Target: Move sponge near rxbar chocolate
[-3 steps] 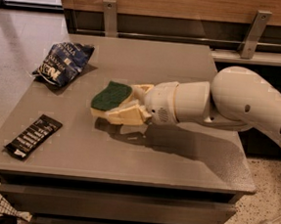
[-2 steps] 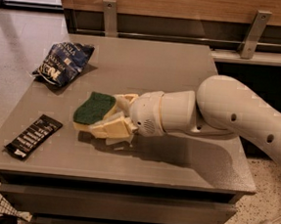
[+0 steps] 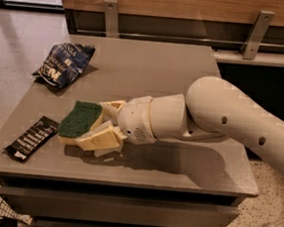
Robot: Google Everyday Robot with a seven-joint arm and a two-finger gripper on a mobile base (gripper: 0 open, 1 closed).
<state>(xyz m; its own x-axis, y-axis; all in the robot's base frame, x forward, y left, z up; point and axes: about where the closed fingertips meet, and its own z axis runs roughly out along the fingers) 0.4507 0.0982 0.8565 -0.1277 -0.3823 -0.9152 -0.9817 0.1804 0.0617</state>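
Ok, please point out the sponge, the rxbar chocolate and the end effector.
sponge (image 3: 80,118): camera view, green top.
rxbar chocolate (image 3: 32,138): camera view, wrapper middle.
end effector (image 3: 93,126): camera view, between its fingertips, gripping the sponge.

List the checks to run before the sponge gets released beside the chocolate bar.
1. Grip: gripper, over the table's front left, shut on the sponge: ok.
2. The rxbar chocolate in plain view, flat at the front-left edge: ok.
3. The sponge close to the bar's right, not touching it: ok.
4. Nothing lying between them: ok.
5. The sponge resting on the table: cannot tell.
6. Dark blue snack bag out of the way, back left: ok.
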